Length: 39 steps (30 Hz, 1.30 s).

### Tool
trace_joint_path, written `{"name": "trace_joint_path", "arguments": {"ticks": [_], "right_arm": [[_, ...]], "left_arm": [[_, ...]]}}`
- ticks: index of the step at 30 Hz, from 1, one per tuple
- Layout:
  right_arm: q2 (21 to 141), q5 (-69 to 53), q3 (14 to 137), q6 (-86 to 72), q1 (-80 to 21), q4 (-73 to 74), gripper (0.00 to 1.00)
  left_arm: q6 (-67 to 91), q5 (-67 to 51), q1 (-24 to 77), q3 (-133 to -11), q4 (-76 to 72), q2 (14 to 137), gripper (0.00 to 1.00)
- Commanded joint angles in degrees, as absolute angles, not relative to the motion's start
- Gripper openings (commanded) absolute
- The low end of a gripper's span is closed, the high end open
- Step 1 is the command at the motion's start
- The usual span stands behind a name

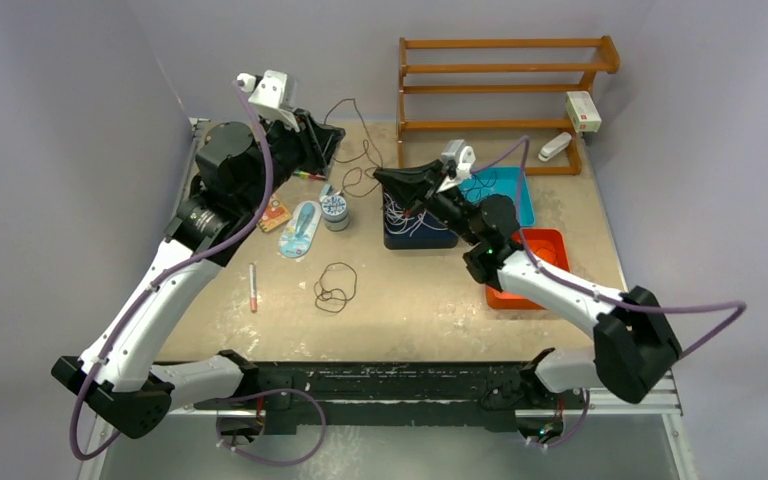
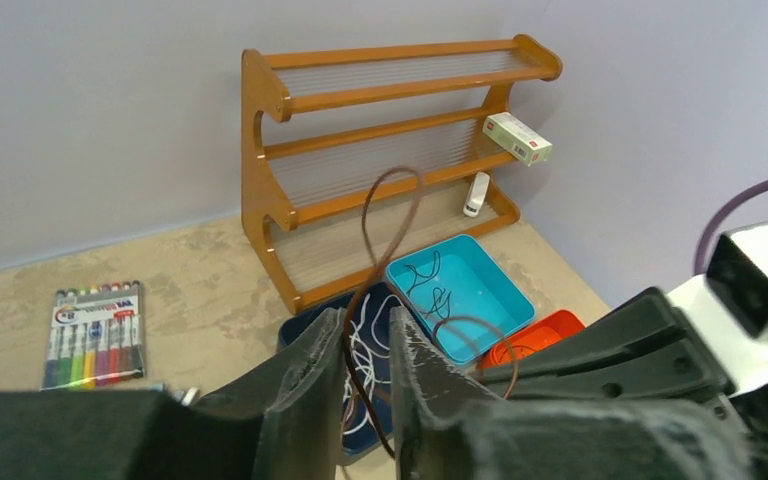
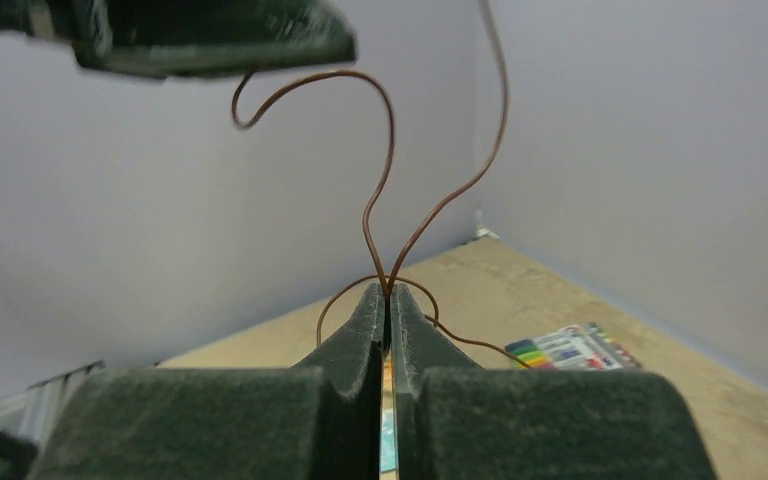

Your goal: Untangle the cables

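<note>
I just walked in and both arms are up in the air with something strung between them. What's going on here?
The two arms hold a thin brown cable up above the table. The right gripper is pinched shut on it. The cable also runs between the fingers of the left gripper, whose jaws stand slightly apart, so it is not clamped there. A dark cable loop lies alone on the table, and white cables sit in the dark blue bin.

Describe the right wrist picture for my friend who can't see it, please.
The right gripper is pinched shut on a thin brown cable, which curls upward in loops in front of grey walls. Behind it, a pack of coloured markers lies on the tan table.
</note>
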<state>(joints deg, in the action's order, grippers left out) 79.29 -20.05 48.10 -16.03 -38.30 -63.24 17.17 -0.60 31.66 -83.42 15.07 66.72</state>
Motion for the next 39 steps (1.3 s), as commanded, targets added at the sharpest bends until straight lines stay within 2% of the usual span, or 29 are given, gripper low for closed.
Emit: {"name": "trace_joint_path", "arguments": {"ticks": [1, 10, 13, 24, 30, 39], "right_arm": [[73.29, -7.49, 47.59, -12.89, -38.49, -56.39, 0.00], [61.01, 10.39, 44.48, -10.87, -37.93, -39.51, 0.00], [56.66, 14.66, 43.44, -11.13, -37.90, -32.67, 0.00], [43.86, 33.17, 41.15, -25.38, -37.90, -8.85, 0.00], [42.21, 43.50, 42.18, -32.80, -37.69, 3.27, 0.00], [43.83, 47.89, 42.69, -54.84, -34.98, 15.99, 0.00]], "left_arm": [[17.75, 0.11, 31.90, -82.60, 12.22, 64.89, 0.26], [17.42, 0.53, 31.90, -80.63, 11.82, 64.76, 0.43], [17.29, 0.51, 31.89, -80.21, 11.57, 65.00, 0.46], [18.57, -0.77, 31.88, -77.77, 9.12, 66.34, 0.47], [18.89, -1.05, 31.81, -77.06, 8.36, 66.90, 0.47], [18.46, -1.05, 31.85, -76.92, 8.74, 67.21, 0.47]]}}
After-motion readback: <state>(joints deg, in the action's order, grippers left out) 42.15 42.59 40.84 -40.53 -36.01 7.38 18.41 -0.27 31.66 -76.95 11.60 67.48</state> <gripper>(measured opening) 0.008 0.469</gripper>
